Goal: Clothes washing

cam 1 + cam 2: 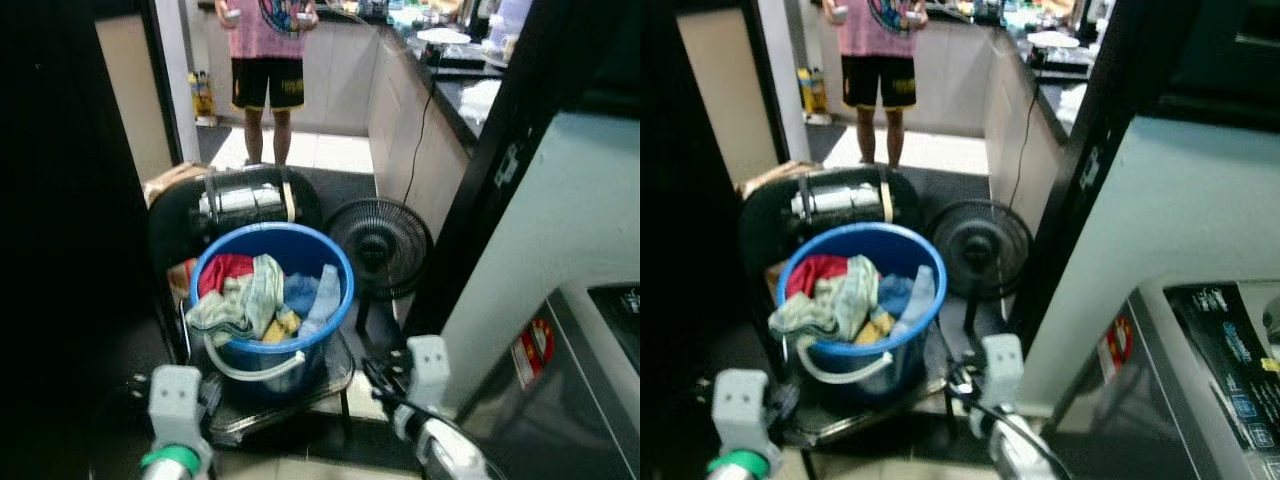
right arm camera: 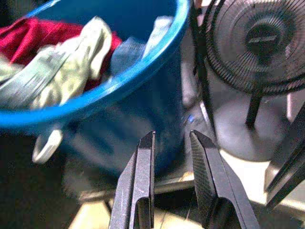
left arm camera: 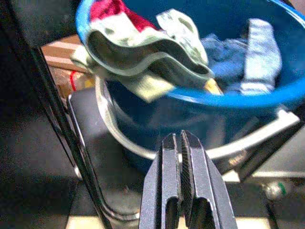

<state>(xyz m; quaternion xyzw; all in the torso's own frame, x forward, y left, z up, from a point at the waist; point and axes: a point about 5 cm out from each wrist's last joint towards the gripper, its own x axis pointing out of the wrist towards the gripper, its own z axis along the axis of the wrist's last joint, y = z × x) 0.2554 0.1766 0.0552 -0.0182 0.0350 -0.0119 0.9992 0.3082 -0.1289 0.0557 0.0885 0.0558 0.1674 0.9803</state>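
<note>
Round blue plastic bucket [image 1: 272, 300] of crumpled clothes [image 1: 240, 300] sits on black stool ahead; my left gripper [image 3: 182, 157] clenched empty, right gripper [image 2: 171, 157] parted; I'd open left, straddle rim both sides, lift level.

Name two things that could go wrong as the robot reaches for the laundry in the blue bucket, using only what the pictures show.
1. The pale green cloth hangs over the rim of the blue bucket; pulling it might tip the bucket off the black stand.
2. The fan stands close beside the bucket, so the right gripper, fingers apart, could knock it. The left gripper is shut.
</note>
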